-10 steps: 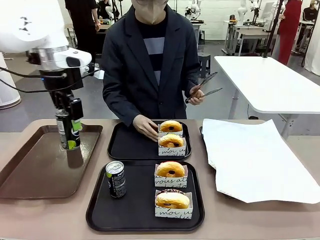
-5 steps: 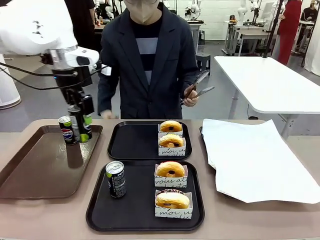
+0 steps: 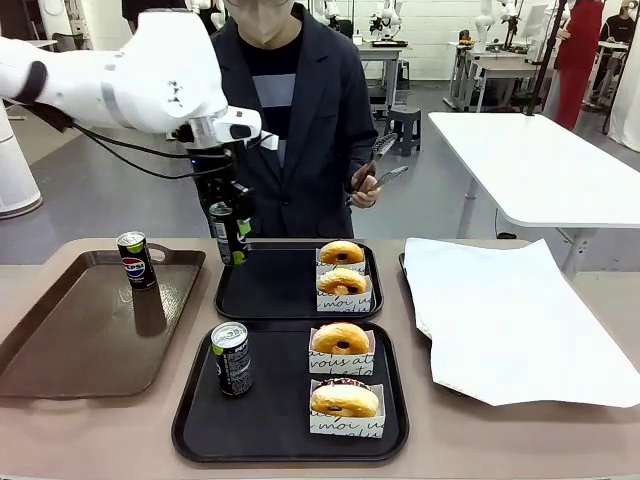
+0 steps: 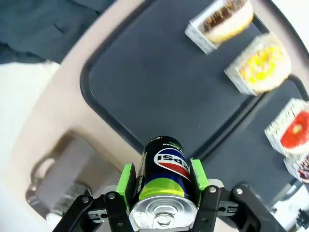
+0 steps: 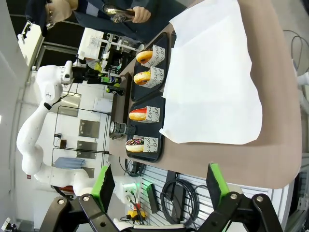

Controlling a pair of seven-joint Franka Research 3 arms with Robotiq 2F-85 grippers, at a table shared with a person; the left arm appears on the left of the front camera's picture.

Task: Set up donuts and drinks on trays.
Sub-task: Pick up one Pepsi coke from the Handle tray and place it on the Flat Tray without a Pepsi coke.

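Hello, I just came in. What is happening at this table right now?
The left claw holds a black can in the air, above the left edge of the far tray, which has two donuts. The near tray already has a can and two donuts. A person stands behind, holding tongs. The right claw is open, away from the trays.

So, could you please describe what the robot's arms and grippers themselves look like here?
The left arm is glossy white with rounded joints and black cables looping beneath it. Its left gripper is black with bright green pads and silver screws at the finger joints. The right gripper has the same black linkage fingers and green pads.
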